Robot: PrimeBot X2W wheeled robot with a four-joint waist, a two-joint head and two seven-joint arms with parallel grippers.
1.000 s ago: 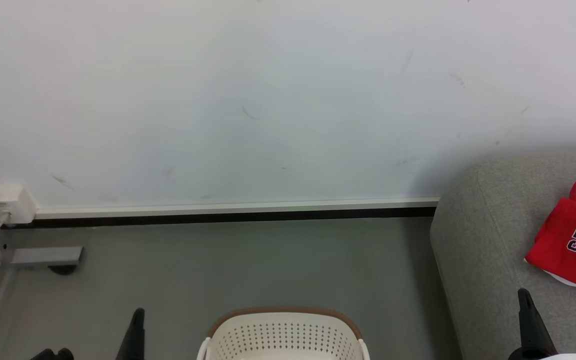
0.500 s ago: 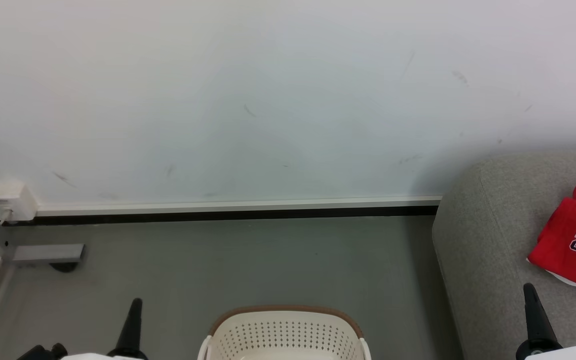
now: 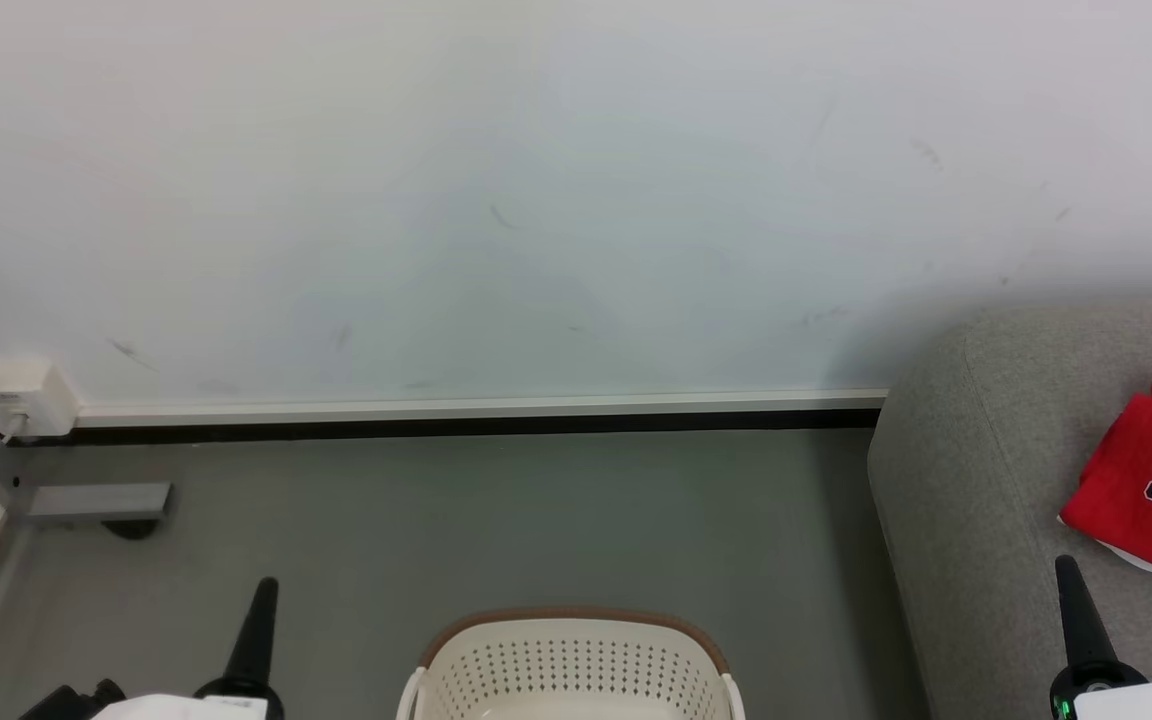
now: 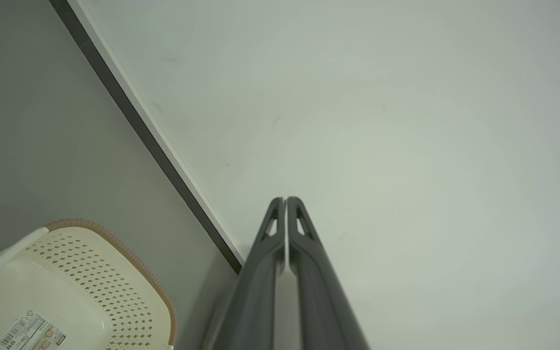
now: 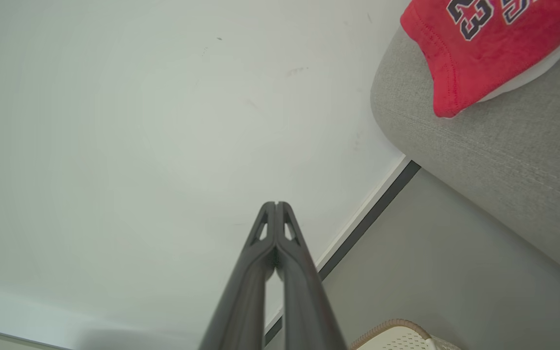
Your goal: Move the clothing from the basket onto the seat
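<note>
The left hand [image 3: 266, 587] and right hand [image 3: 1064, 563] were each closed, empty. The clothing [image 3: 1151, 480] lay on the seat [image 3: 976, 520] by its rounded edge; soft fabric there could slip off.

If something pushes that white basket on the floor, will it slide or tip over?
The basket looks like thin perforated plastic, so probably light. On the smooth grey floor it would likely slide readily. Its broad rounded body suggests tipping is unlikely.
</note>
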